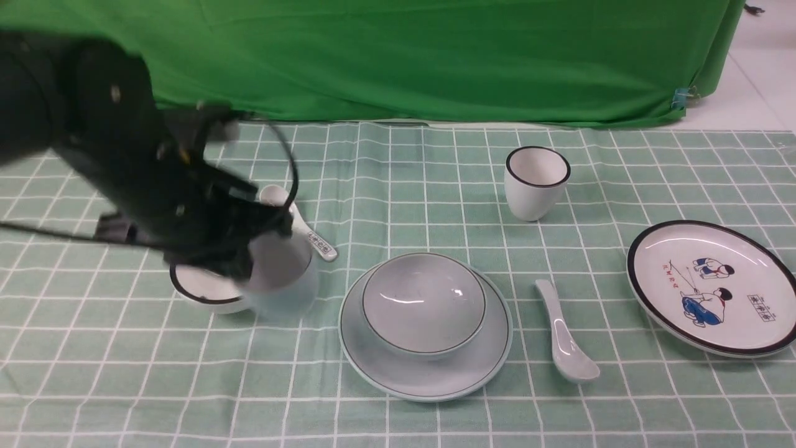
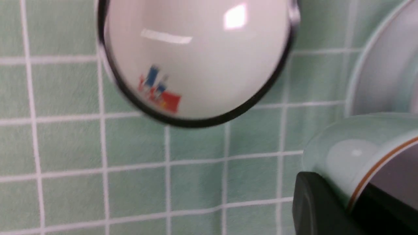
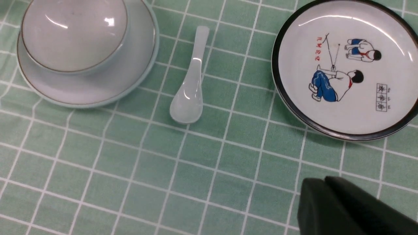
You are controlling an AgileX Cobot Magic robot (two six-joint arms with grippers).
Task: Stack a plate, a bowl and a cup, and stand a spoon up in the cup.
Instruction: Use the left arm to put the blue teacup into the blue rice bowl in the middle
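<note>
Pale blue cup [image 1: 283, 277] clamped at the rim between left gripper [image 1: 252, 246] jaws, far left, just beside black-rimmed bowl [image 1: 199, 287]; blurred. Centre: bowl [image 1: 423, 302] seated in plate [image 1: 429, 376]. Right of plate: spoon [image 1: 563, 336] flat on checked cloth [image 1: 398, 186], untouched. Right gripper [image 3: 326, 202] over cloth, jaws pressed together, nothing held.

The bowl [image 1: 423, 305] sits on the plate [image 1: 435, 376]; the spoon [image 1: 563, 333] lies just right of them, the cup [image 1: 283, 280] left.
</note>
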